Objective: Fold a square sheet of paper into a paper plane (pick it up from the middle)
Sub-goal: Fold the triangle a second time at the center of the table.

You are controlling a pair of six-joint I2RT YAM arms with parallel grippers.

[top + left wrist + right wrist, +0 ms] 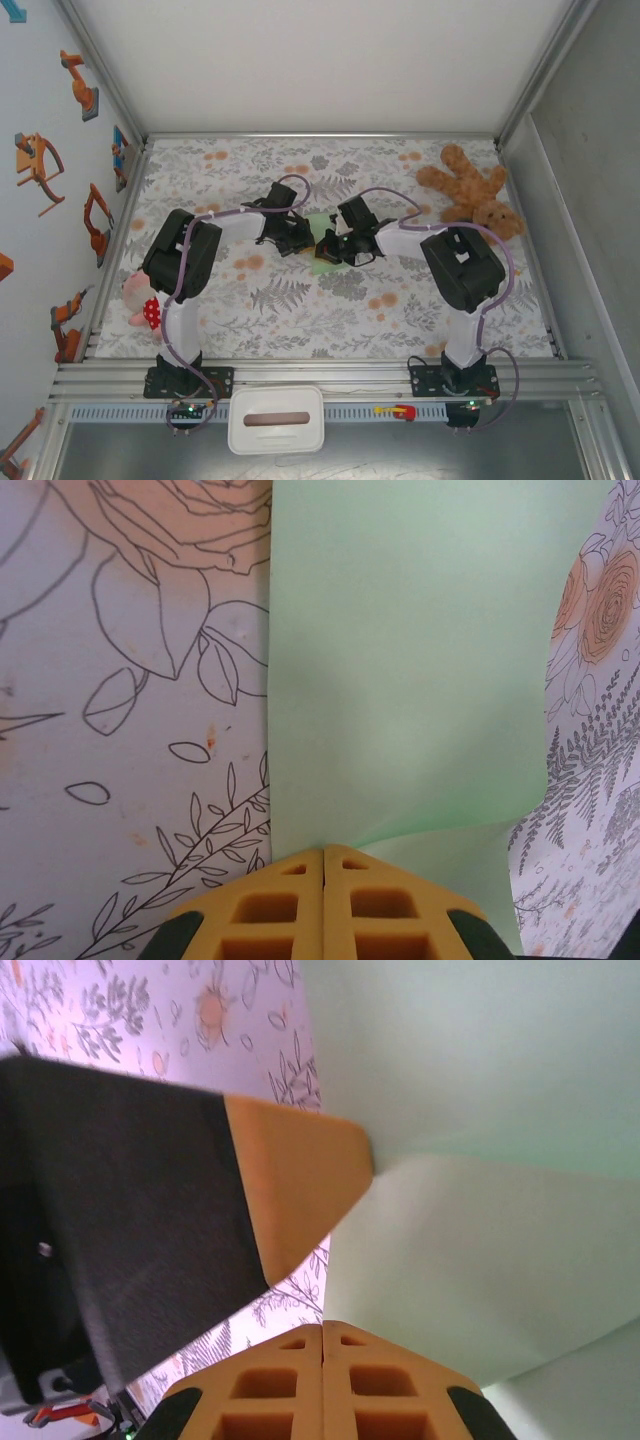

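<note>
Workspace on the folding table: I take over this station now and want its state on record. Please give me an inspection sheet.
Surface: table with a flowered cover, lying flat, no spill seen.
Job's things: green paper at the middle between the arms, one edge curled up, not yet a plane.
Clutter: brown teddy bear in the far right corner; pink soft toy at the left edge; white tray in front of the rail.
Grippers: left gripper shut on the paper's lifted edge; right gripper shut, tips against a raised flap, grip unclear.
Cables: purple cables looped along both arms.
Surroundings: left wall with robot stickers; metal frame.
</note>
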